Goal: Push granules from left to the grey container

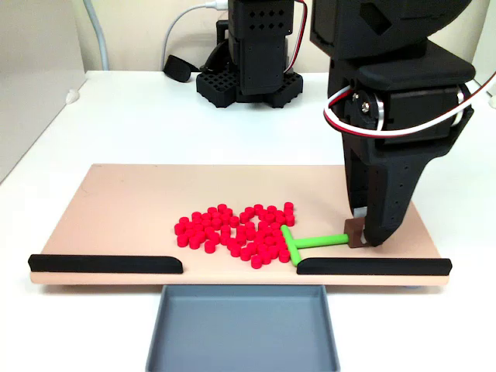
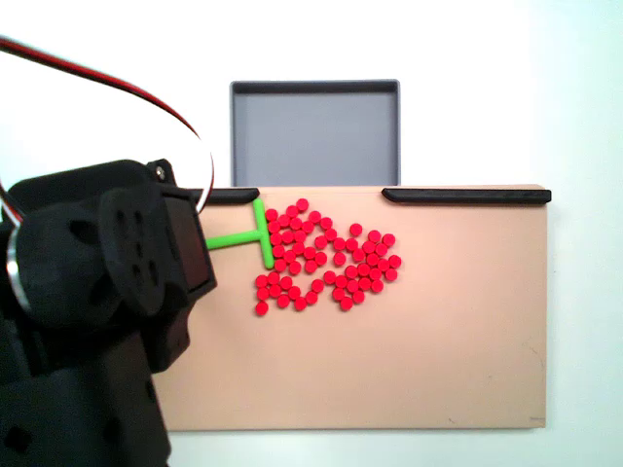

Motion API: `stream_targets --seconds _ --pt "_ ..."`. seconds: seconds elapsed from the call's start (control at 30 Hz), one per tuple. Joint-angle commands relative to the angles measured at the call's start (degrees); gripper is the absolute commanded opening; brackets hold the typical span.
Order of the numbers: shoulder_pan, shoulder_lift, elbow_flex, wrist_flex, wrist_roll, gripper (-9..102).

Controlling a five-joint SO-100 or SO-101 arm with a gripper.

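With the gripper (image 1: 364,236) clamped on the green T-shaped stick (image 1: 310,242), all granules (image 1: 236,230) lay on the tan board (image 1: 116,209), and the grey container (image 1: 240,329) held none.

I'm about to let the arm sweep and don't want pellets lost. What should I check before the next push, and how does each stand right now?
1. Gripper closed on the green T-shaped stick handle: ok.
2. Stick's crossbar against the granules: ok, it touches the pile's edge.
3. Grey container lined up with the gap between the black bars: ok.
4. Container empty: ok.
5. Granules all on the tan board: ok, none strayed.
6. Pile in front of the gap: ok, most of it.
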Motion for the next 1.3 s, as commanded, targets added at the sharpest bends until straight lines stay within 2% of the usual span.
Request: stream_targets --seconds 0.0,1.27 --pt "0.79 0.7 -1.49 0.26 -1.41 0" --pt "3.52 1.32 -0.97 0.44 -16.17 0"
